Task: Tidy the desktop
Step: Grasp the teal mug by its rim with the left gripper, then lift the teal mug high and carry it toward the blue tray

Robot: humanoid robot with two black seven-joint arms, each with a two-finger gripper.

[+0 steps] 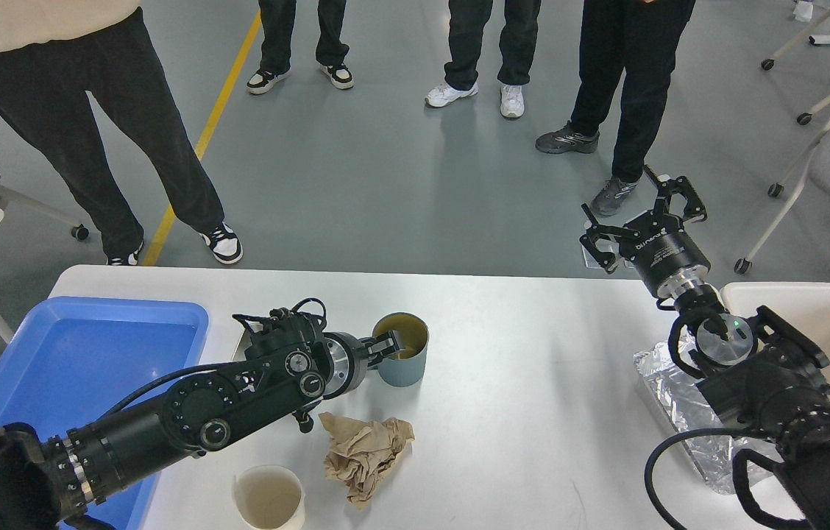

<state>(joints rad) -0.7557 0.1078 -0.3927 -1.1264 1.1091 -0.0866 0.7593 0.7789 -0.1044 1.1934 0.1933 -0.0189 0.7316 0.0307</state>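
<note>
The white desktop [533, 368] fills the lower half of the head view. A blue-grey mug [408, 361] with a brownish-yellow inside stands left of its middle. My left gripper [387, 346] reaches in from the lower left and sits at the mug's left rim, covering the handle. One finger seems to be inside the rim, but its grip is unclear. A crumpled brown paper [367, 455] and a white paper cup [268, 497] lie nearer to me. My right gripper [641, 215] is open and empty, raised past the desktop's far right edge.
A blue plastic tray [84, 353] lies at the desktop's left end. A foil tray [669, 397] and a white bin [827, 324] are at the right, partly behind my right arm. A metal tray is almost hidden behind my left arm. Several people stand beyond the far edge.
</note>
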